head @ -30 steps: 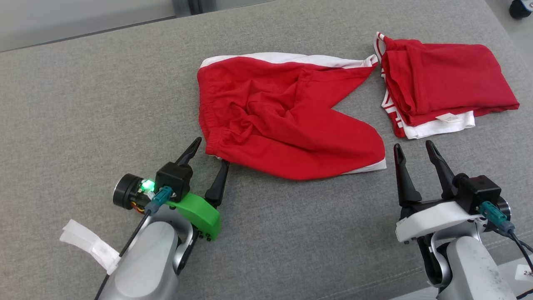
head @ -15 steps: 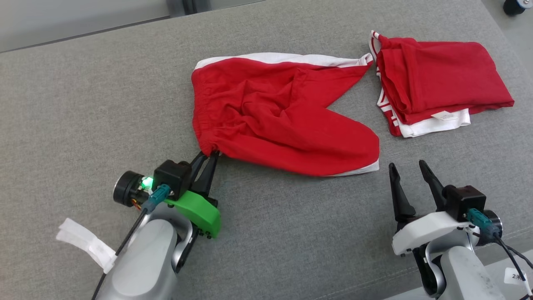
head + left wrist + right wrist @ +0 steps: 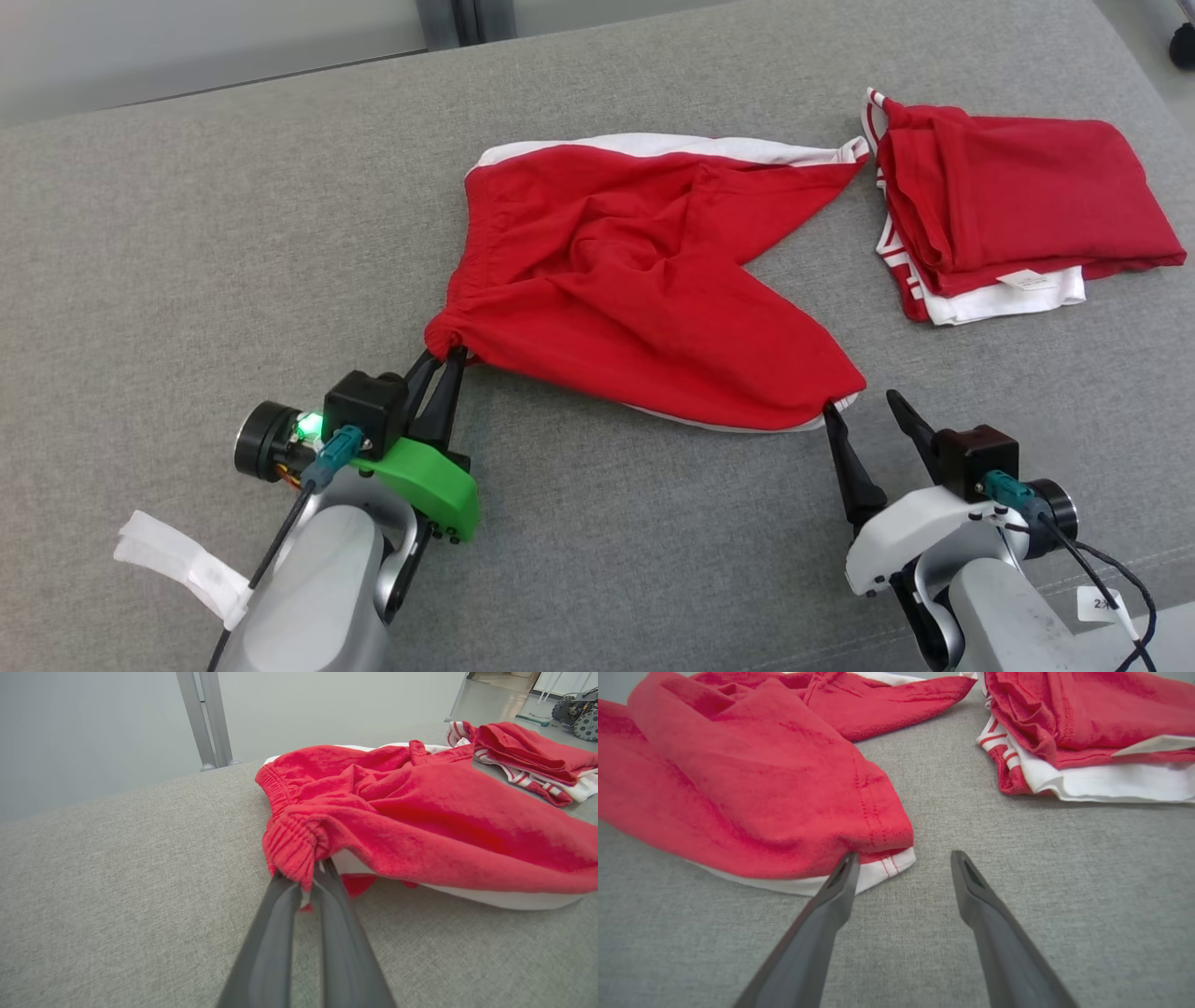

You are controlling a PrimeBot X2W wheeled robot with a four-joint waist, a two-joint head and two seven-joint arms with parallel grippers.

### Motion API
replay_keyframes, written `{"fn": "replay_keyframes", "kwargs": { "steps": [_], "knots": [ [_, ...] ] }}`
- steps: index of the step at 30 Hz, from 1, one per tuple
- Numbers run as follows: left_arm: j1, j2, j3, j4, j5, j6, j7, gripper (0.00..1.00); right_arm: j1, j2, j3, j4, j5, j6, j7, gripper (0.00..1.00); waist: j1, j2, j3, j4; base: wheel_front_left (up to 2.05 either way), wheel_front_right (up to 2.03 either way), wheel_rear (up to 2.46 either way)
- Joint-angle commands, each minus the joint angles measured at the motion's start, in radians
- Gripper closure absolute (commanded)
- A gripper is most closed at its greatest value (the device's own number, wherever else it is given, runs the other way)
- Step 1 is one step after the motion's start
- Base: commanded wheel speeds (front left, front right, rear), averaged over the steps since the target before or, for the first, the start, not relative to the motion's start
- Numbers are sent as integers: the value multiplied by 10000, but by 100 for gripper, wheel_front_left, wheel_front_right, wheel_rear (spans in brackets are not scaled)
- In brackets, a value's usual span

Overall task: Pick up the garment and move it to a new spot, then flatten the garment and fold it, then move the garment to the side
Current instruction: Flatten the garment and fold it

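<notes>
left gripper (image 3: 446, 355) pinches red shorts (image 3: 644, 289) beside a folded pile (image 3: 1018, 210).

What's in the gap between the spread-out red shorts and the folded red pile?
Nothing: just bare grey surface lies between the shorts and the folded pile. The right wrist view shows it best; the gap narrows at the far end.

We see red shorts (image 3: 644, 299) with white trim lying rumpled on the grey surface (image 3: 187, 233), waistband to the left, its near corner bunched up, legs splayed to the right.
</notes>
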Motion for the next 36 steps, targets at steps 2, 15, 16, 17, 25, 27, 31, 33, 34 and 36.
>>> {"fn": "replay_keyframes", "kwargs": {
  "steps": [2, 15, 16, 17, 25, 27, 31, 33, 34, 36],
  "knots": [
    [83, -41, 57, 34, 82, 27, 5, 100, -247, -87, 107, 256, -117, -11, 16, 0, 0, 0, 15, 89, 0, 0, 0],
    [9, -158, 57, 59, 224, -18, 5, 100, -1099, -118, 279, 1660, -543, -11, 32, 0, 0, 0, 96, 203, 0, 0, 0],
    [18, -159, 49, 75, 232, -21, 5, 100, -1131, -122, 337, 1734, -531, -11, 28, 0, 0, 0, 87, 204, 0, 0, 0],
    [31, -158, 32, 96, 236, -22, 5, 100, -1178, -149, 432, 1839, -553, -11, 26, 0, 0, 0, 76, 205, 0, 0, 0],
    [192, -126, 21, 209, 261, -27, 5, 100, -1229, -319, 1027, 2316, -414, -13, 23, 100, 0, 0, -119, 188, 0, 0, 0],
    [232, -115, 49, 251, 262, -28, 5, 100, -1175, -375, 1056, 2211, -175, -16, 4, 100, 0, 0, -211, 174, 0, 0, 0],
    [341, -70, 177, 255, 193, -29, 5, 100, -1061, -409, 1133, 1566, 664, -13, -24, 100, 0, 0, -441, 119, 0, 0, 0],
    [348, 15, 229, 188, 176, -30, 5, 100, -1022, -553, 1188, 1019, 1184, -13, -30, 100, 0, 0, -576, 100, 0, 0, 0],
    [331, 47, 232, 175, 157, -31, 5, 100, -1002, -631, 1217, 725, 1457, -13, -32, 100, 0, 0, -643, 97, 0, 0, 0],
    [220, 59, 196, 105, -56, -32, 5, 100, -1009, -856, 1318, -14, 1931, -13, -35, 100, 0, 0, -792, 91, 0, 0, 0]
  ]
}}
